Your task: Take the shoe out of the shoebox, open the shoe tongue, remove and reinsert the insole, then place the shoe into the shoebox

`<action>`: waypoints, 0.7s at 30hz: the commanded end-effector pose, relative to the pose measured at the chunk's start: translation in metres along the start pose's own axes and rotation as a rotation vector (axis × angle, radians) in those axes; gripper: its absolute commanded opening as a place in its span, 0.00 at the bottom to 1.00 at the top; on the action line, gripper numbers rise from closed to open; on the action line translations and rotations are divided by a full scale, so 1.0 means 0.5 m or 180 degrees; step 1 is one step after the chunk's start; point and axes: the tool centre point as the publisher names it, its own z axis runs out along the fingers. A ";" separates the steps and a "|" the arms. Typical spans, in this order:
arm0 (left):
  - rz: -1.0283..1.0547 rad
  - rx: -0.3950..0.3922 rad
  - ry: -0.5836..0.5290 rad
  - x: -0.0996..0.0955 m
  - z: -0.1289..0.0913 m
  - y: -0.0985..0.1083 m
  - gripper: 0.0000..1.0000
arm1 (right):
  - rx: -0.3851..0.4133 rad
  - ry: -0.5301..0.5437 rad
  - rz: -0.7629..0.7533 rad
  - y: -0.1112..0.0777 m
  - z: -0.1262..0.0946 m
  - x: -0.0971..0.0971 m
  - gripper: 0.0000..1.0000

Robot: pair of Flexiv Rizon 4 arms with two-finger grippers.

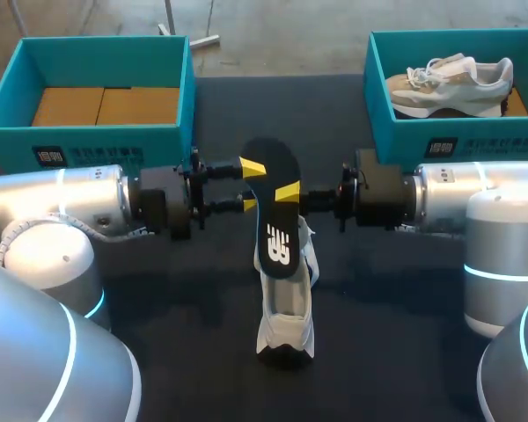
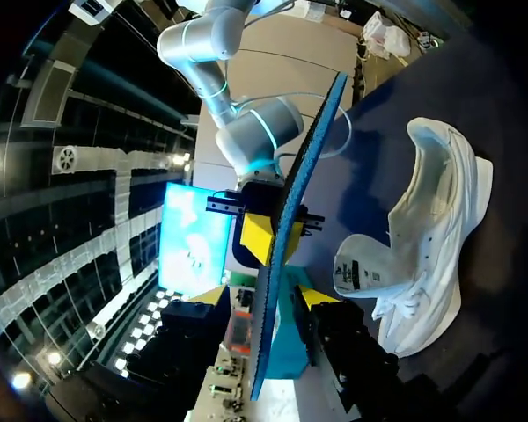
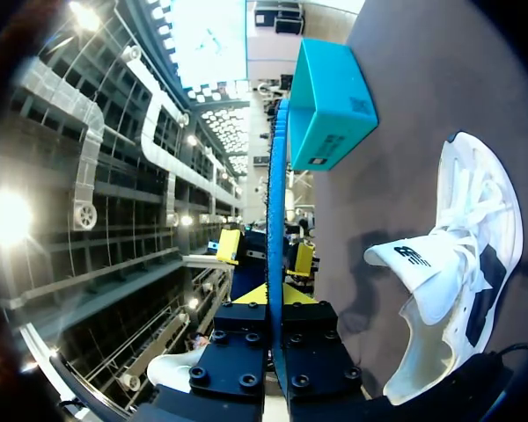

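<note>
Above the white shoe [image 1: 286, 321], the right end effector [image 1: 289, 193] was closed on the dark insole [image 1: 282, 251], which was held upright over the shoe's opening. The left end effector [image 1: 250, 185] was seen open, its yellow fingers spread to either side of the insole. The shoe was laid on the dark surface [image 1: 176, 352]. Beyond the shoe, one teal shoebox [image 1: 97, 139] was set to its left and a second shoebox [image 1: 458, 141] to its right.

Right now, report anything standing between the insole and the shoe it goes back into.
Nothing visible does. The insole, pinched in the right fingers, hangs over the white shoe, its tongue folded open. The left fingers flank the insole.
</note>
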 end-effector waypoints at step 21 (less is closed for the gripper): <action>0.0089 -0.0087 -0.0005 0.002 0.008 0.002 0.34 | -0.0008 -0.0006 0.0000 -0.002 0.004 -0.001 0.00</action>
